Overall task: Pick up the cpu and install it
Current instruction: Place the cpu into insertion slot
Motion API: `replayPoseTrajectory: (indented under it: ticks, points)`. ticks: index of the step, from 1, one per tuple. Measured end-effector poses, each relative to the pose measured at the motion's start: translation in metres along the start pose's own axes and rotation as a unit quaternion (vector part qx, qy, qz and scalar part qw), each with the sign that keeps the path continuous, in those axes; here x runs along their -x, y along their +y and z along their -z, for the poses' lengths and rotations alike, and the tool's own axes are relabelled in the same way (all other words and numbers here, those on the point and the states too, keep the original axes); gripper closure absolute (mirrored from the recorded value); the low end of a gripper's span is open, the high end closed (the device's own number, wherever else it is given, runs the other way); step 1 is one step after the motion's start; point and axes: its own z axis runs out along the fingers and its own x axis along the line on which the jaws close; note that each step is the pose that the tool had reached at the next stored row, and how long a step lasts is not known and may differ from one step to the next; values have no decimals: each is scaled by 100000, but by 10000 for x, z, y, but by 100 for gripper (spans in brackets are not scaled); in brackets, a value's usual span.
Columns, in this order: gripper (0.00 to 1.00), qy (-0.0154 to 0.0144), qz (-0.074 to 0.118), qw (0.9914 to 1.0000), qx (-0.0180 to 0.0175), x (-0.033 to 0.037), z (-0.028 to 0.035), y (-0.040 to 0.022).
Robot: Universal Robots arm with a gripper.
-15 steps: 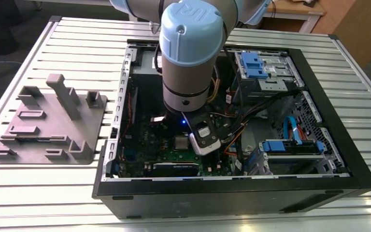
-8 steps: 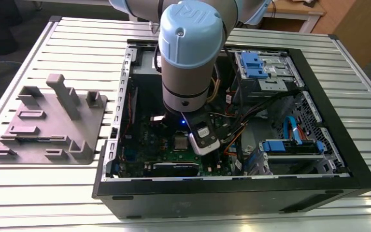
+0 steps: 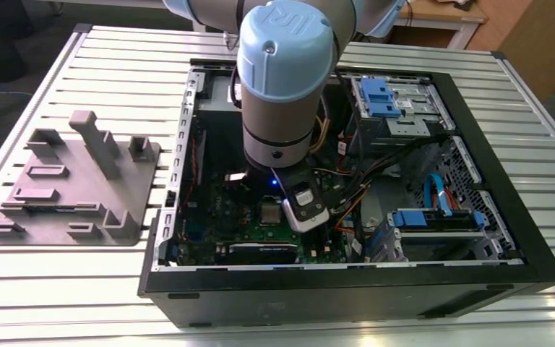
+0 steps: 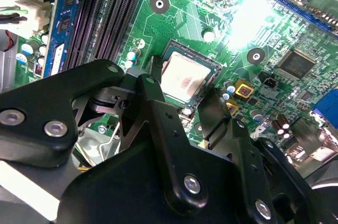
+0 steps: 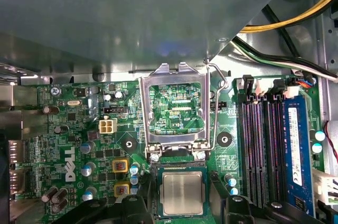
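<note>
Arm: the pale-blue and grey robot arm (image 3: pixel 277 87) reaches down into the open black computer case (image 3: pixel 355 296), which lies on its side on the slatted metal counter (image 3: pixel 56 289).
Gripper: the black two-fingered gripper (image 4: pixel 178 91) hangs low over the green motherboard (image 4: pixel 174 18). Its jaws stand apart, with one black finger (image 4: pixel 158 123) on each side of the chip, and they are clamped on nothing.
Cpu: the small flat square cpu with a silvery-grey metal top (image 5: pixel 182 192) lies flat in its dark socket on the motherboard, between the two fingers. Whether either finger touches its edge I cannot tell.
Socket frame: the rectangular metal socket frame (image 5: pixel 174 148) is swung open, just beside the cpu, and the green board shows through its window.
Memory slots: long black memory slots (image 5: pixel 264 145) run alongside the socket, with a blue memory stick (image 5: pixel 296 145) next to them.
Cables: a bundle of coloured cables (image 5: pixel 280 57) crosses the case wall beyond the slots.
Fixture plate: the grey moulded plastic fixture plate (image 3: pixel 70 188) rests on the counter at the exterior view's left of the case, well apart from the arm.
</note>
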Motion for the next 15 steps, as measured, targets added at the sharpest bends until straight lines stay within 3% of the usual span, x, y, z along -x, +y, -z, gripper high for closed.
replayPoseTrajectory:
  ticks: [3, 4, 15]
  points:
    - [47, -2, 1, 100000, 0, 0, 0, 0]
    - [54, -1, 0, 100000, -2, 0, 0, 0]
    - [54, 2, 2, 100000, -9, 1, 9, -7]
